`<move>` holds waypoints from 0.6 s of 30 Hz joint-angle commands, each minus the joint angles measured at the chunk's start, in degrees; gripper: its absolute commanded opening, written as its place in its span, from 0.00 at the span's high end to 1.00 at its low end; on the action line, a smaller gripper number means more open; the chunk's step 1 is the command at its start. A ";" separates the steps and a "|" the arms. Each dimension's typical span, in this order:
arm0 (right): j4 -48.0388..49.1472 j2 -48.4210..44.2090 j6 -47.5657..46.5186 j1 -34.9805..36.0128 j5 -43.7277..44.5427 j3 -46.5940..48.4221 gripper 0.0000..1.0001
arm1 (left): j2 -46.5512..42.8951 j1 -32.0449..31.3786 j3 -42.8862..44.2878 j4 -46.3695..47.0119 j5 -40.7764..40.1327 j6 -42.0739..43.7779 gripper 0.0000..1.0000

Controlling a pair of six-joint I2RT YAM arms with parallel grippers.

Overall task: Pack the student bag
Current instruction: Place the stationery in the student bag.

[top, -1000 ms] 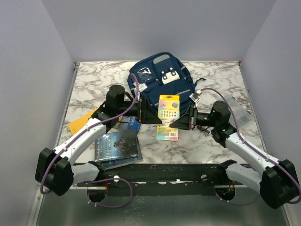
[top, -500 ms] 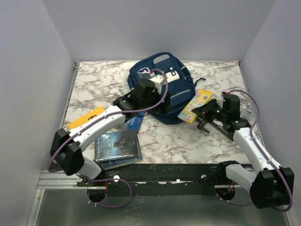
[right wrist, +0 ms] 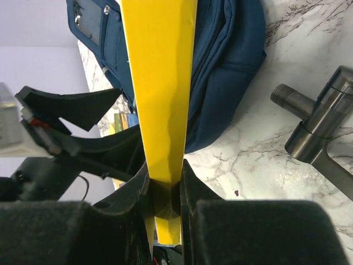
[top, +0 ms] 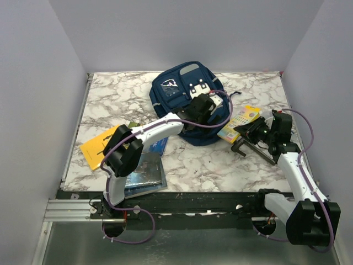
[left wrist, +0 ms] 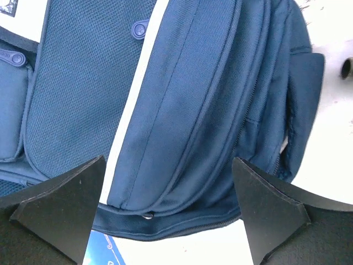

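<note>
While the student bag [top: 175, 88] lies flat at the far middle of the marble table [top: 110, 94], front face up, the left arm reaches across it. The left gripper [top: 203, 110] hangs over the bag's lower right part. In the left wrist view its two dark fingers [left wrist: 60, 210] stand wide apart, nothing between them, and the navy fabric of the bag [left wrist: 182, 110] fills the gap, its zipped bottom edge lying just past the fingertips. Whether the fingers touch the cloth cannot be told.

The right gripper [top: 247, 131] sits just beside the bag's right edge, jaws clamped on a yellow crayon box [top: 238, 120] whose far end points towards the bag. In the right wrist view the box [right wrist: 160, 83] rises edge-on from between the fingers, with the bag [right wrist: 220, 72] behind it. A grey metal fitting [top: 251, 149] lies on the table near this gripper.

Near the left arm's base lie a dark book [top: 144, 171] and a yellow envelope [top: 98, 146].
</note>
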 commanded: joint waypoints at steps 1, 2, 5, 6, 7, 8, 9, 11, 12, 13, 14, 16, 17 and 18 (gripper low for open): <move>0.45 -2.26 -1.12 -0.41 -2.70 -1.39 0.82 | 4.12 -1.40 4.48 -1.29 -10.32 4.68 0.02; 0.41 -2.40 -1.04 -0.46 -2.86 -1.61 0.82 | 5.31 -1.41 5.37 -1.24 -12.07 4.68 0.02; 0.45 -2.44 -0.86 -0.40 -3.64 -2.01 0.81 | 7.74 -1.41 7.33 -1.37 -15.71 5.52 0.06; 0.49 -2.54 -0.85 -0.44 -3.85 -2.19 0.81 | 8.61 -1.41 8.09 -1.55 -16.24 5.87 0.08; 0.45 -2.69 -0.67 -0.45 -4.01 -2.45 0.81 | 9.22 -1.41 8.77 -1.91 -16.97 6.02 0.09; 0.72 -2.85 -0.49 -0.40 -4.22 -2.69 0.81 | 10.07 -1.46 9.58 -2.29 -17.80 6.23 0.10; 1.14 -3.10 -0.11 -0.40 -4.48 -3.02 0.81 | 10.75 -1.42 10.36 -2.63 -18.62 6.57 0.11; 1.93 -3.22 0.69 -0.46 -4.85 -3.58 0.81 | 11.71 -1.41 11.18 -3.11 -18.92 7.23 0.16; 2.50 -3.23 1.11 -0.43 -5.31 -3.81 0.81 | 11.89 -1.42 11.43 -3.22 -18.49 7.46 0.17; 3.04 -3.15 1.47 -0.42 -5.51 -3.96 0.81 | 11.80 -1.46 11.61 -3.46 -18.01 7.37 0.20; 3.44 -3.01 1.72 -0.42 -5.76 -4.06 0.81 | 11.58 -1.41 11.63 -3.46 -18.15 7.05 0.24; 4.17 -2.40 2.06 -0.41 -6.41 -4.32 0.81 | 10.38 -1.49 11.81 -3.77 -18.78 6.20 0.37; 4.69 -2.20 2.35 -0.45 -6.94 -4.55 0.81 | 9.33 -1.50 11.67 -3.78 -18.92 5.68 0.44; 5.26 -1.74 2.66 -0.44 -7.32 -4.79 0.81 | 8.38 -1.50 11.60 -3.72 -18.97 5.30 0.51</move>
